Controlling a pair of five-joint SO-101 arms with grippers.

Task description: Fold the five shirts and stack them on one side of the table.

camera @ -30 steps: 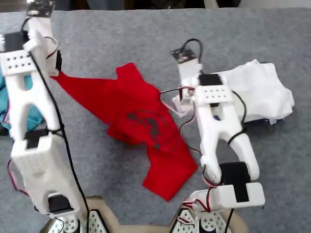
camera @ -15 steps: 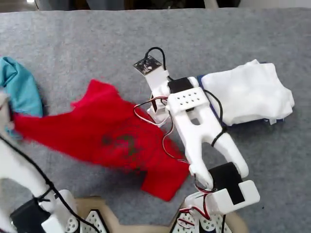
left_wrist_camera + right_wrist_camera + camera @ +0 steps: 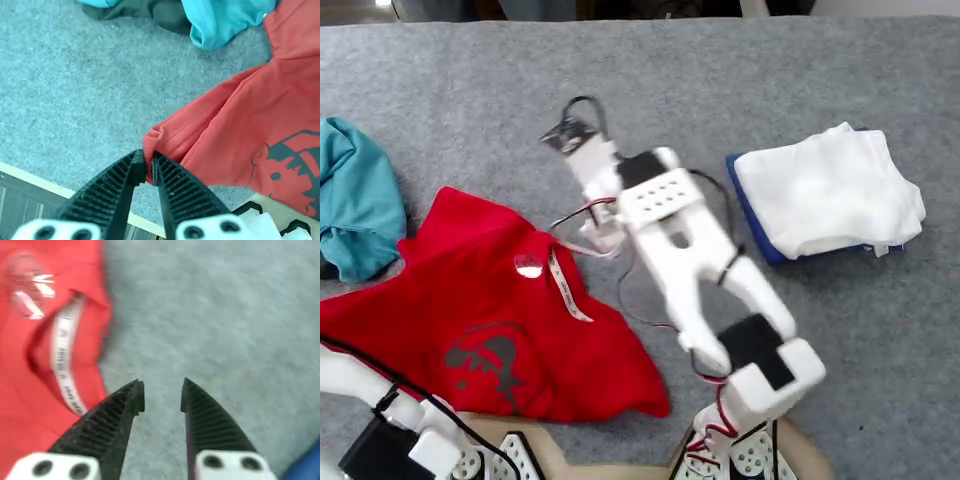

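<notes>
Dragging the red shirt (image 3: 470,300) left and nearer, left gripper (image 3: 148,162) kept its sleeve pinched; right gripper (image 3: 162,390) followed, parted, empty. Shirt lay flatter for folding.

A fold of the spread shirt's (image 3: 240,125) edge sits pinched between the left gripper's (image 3: 147,170) jaws. The rest of that shirt fans out from the tips to one side. The table's (image 3: 770,80) near edge runs just under and behind these jaws. Well ahead of the tips lies the bunched shirt (image 3: 225,15), just beside the spread shirt's far corner.

The right gripper (image 3: 162,392) hangs with its jaws parted over bare table, which lies between them and ahead. The spread shirt's collar (image 3: 65,360) lies just outside one jaw. Well apart on the other jaw's side sits the stack (image 3: 830,195), one folded shirt on another, on the table's right.
</notes>
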